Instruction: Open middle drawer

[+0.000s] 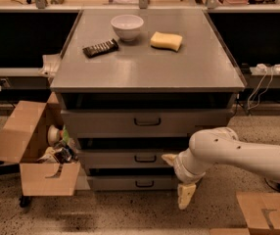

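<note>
Risk of catching the wrong front or slipping off the small dark loop handle; white two-finger gripper low, just right of that handle, near the slim bottom drawer too; open; apparently holding nothing; wide grey metal middle drawer shut, between the other two.

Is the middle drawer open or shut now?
Shut: the middle drawer shows no inside. The gripper is right of its handle, not on it.

Bowl, sponge and wrapped snack bar on the cabinet top; cardboard box beside.
</note>
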Robot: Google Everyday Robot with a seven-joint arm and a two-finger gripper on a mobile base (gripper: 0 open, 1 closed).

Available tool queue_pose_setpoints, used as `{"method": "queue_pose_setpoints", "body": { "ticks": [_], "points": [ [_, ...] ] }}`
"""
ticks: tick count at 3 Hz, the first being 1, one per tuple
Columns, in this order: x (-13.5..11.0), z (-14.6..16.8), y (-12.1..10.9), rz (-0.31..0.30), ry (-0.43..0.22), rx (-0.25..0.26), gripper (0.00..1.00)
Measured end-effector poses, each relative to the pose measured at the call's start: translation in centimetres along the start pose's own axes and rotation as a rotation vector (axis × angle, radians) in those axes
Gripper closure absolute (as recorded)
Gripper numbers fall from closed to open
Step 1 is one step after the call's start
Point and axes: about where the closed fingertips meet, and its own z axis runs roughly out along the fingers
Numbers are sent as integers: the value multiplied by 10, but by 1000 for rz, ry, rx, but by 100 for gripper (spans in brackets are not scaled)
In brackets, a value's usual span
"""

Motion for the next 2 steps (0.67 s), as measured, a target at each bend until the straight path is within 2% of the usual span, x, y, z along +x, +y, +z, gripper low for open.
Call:
{"method": "queue_pose_setpoints", "body": {
  "ticks": [1,2],
  "points": [
    [34,12,-30,-30,51,51,0],
    [77,35,-62,58,65,81,0]
  ]
}}
